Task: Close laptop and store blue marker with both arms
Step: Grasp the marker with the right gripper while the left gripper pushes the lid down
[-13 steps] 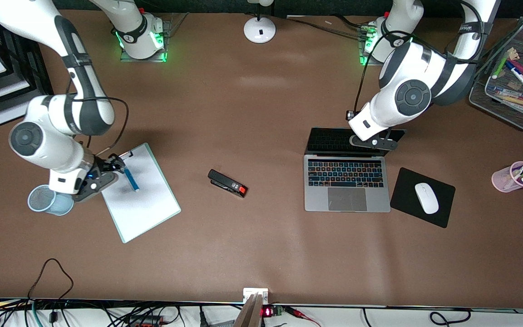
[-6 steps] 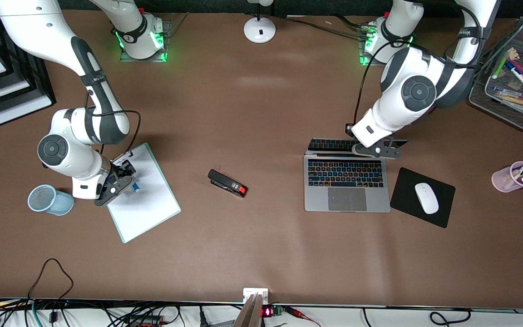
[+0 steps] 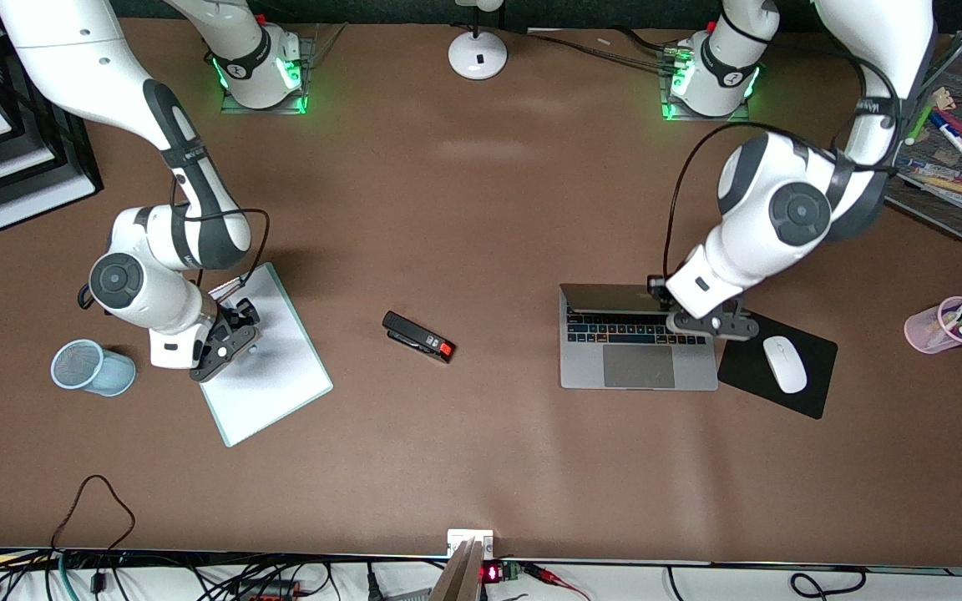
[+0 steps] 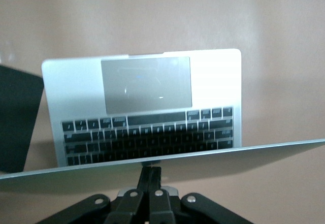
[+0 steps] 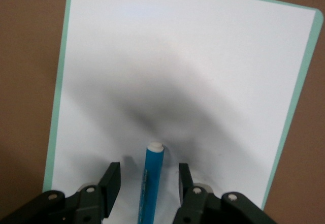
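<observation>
The silver-grey laptop [image 3: 638, 367] lies toward the left arm's end of the table, its lid [image 3: 610, 298] tilted low over the black keys. My left gripper [image 3: 702, 321] is shut and empty, its fingertips [image 4: 151, 170] against the lid's top edge; the keyboard [image 4: 147, 132] shows under that edge. The blue marker [image 5: 151, 183] lies on a white clipboard [image 3: 272, 376] toward the right arm's end. My right gripper [image 3: 239, 324] is open and low over it, one finger [image 5: 112, 181] on each side, not touching. The gripper hides the marker in the front view.
A blue mesh cup [image 3: 88, 367] stands beside the clipboard. A black stapler [image 3: 418, 336] lies mid-table. A black mouse pad [image 3: 748, 367] with a white mouse [image 3: 784, 364] lies beside the laptop. A pink pen cup [image 3: 944, 325] and a wire tray [image 3: 940, 200] sit at the left arm's end.
My left gripper has pushed the lid down toward the front camera, so the screen no longer shows. My right gripper has moved over the marker and now straddles it.
</observation>
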Controlling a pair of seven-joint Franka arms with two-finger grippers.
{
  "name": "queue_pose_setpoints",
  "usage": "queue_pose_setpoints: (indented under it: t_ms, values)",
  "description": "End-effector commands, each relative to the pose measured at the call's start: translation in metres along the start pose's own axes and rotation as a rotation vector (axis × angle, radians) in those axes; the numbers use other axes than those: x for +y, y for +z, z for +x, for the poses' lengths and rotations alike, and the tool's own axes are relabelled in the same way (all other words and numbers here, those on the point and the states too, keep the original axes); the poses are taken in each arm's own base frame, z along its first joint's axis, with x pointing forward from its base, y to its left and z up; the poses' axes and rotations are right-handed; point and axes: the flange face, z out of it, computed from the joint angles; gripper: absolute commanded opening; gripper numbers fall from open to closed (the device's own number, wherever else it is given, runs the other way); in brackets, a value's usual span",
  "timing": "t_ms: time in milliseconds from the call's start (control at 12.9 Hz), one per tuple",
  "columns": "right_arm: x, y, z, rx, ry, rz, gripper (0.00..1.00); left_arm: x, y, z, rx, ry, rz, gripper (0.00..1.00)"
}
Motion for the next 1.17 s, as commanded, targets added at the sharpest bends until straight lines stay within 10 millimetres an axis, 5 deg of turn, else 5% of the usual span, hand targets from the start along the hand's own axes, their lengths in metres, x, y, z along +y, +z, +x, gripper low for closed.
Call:
queue_pose_setpoints:
  t_ms: [0,156,467,856,1089]
  values:
    - [0.004,0.006,0.001,0.011,-0.012,-0.001,0.54,-0.002,0.017,0.032,0.013,0.016,-0.020,0.00]
    - [0.004,0.009,0.001,0.012,-0.013,-0.003,0.50,-0.006,0.047,0.040,0.044,0.037,-0.003,0.00]
    - [0.005,0.018,0.002,0.023,-0.013,-0.011,0.36,-0.011,0.073,0.048,0.078,0.037,-0.016,0.00]
    - [0.005,0.024,0.000,0.017,-0.011,-0.006,0.36,-0.028,0.121,0.056,0.122,0.043,-0.019,0.00]
    - [0.005,0.024,0.001,0.018,-0.011,-0.007,0.32,-0.029,0.131,0.061,0.118,0.054,-0.012,0.00]
